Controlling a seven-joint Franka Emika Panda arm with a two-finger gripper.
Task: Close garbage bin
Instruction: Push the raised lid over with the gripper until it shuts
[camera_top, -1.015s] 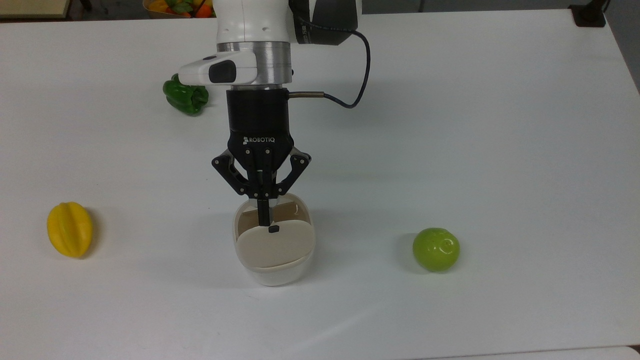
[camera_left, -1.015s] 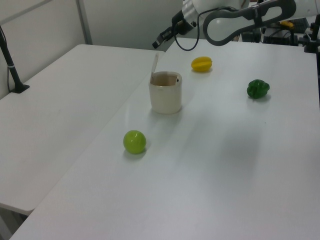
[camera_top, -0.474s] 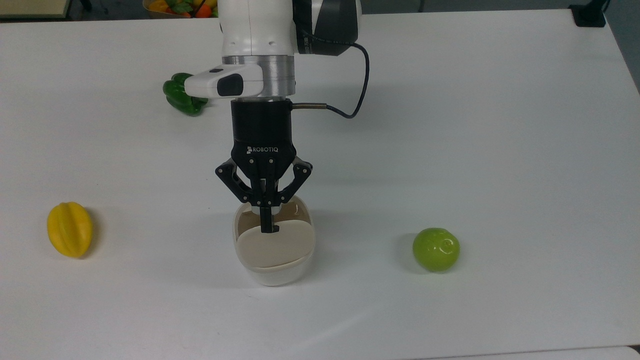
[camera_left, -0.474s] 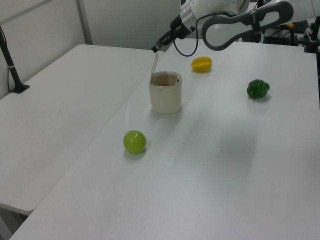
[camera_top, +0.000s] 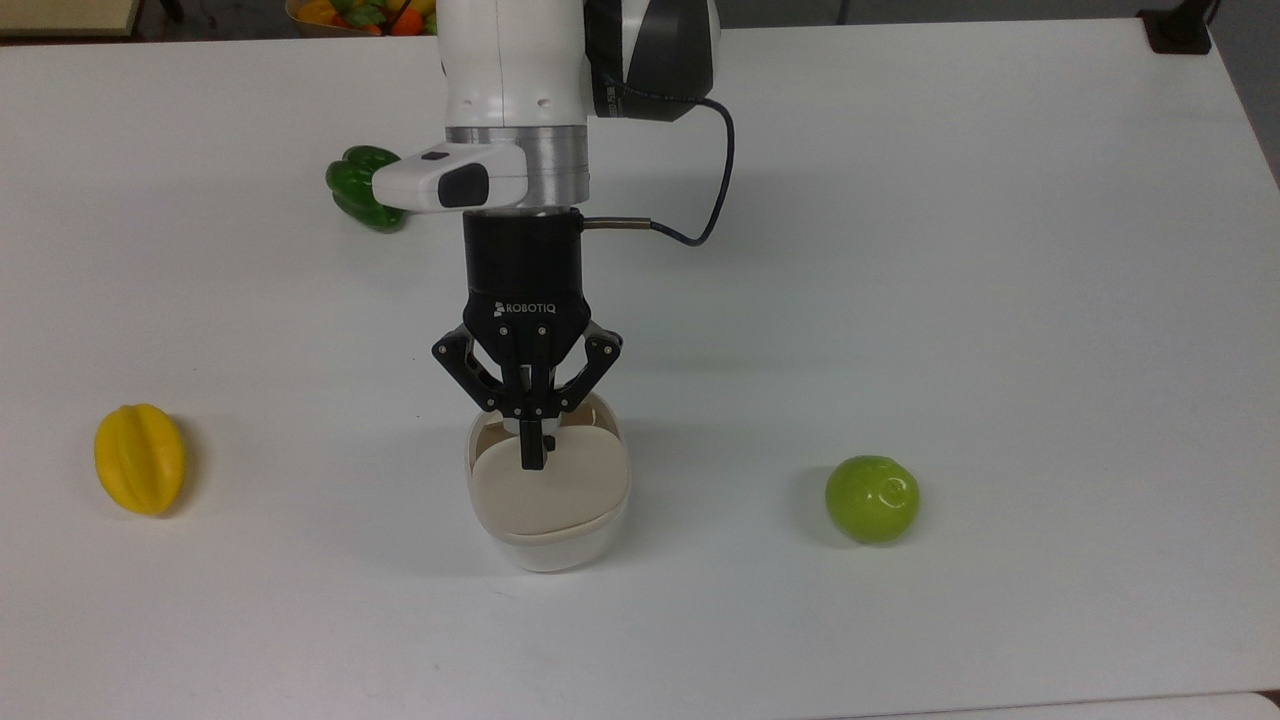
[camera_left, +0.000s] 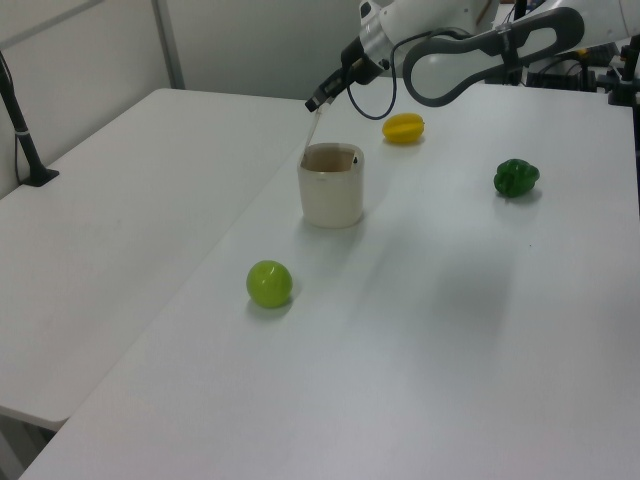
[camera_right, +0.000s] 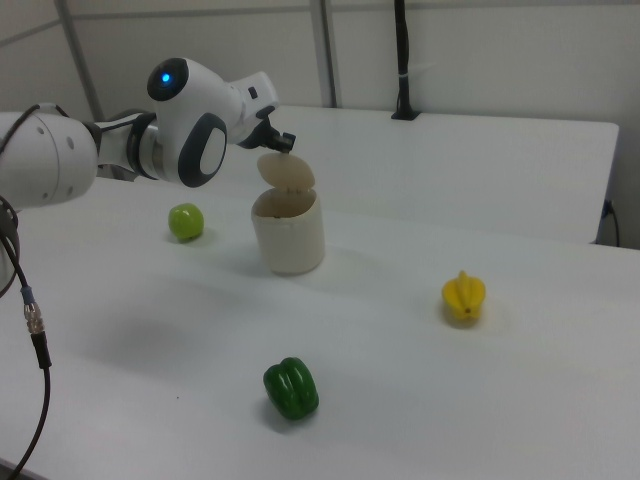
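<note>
The garbage bin (camera_top: 548, 545) is a cream-white tub standing on the white table, with its beige lid (camera_top: 540, 495) raised on its hinge and the opening showing behind it. In the left view the bin (camera_left: 331, 190) has its lid (camera_left: 311, 128) standing nearly upright. The lid (camera_right: 287, 172) is also raised in the right view, above the bin (camera_right: 288, 240). My gripper (camera_top: 533, 452) is shut, its fingers pressed together with nothing between them. It points down at the lid's free upper edge, covering the lid's button. The gripper (camera_left: 318, 100) (camera_right: 285, 143) sits right at that edge.
A yellow starfruit (camera_top: 139, 458) lies at the top view's left and a green apple (camera_top: 872, 498) at the top view's right. A green bell pepper (camera_top: 358, 190) lies behind the arm. A bowl of fruit (camera_top: 350, 12) stands past the table's far edge.
The arm has moved toward the top view's bottom and the shut fingers now cover the lid's button. The lid's free edge reaches further over the opening.
</note>
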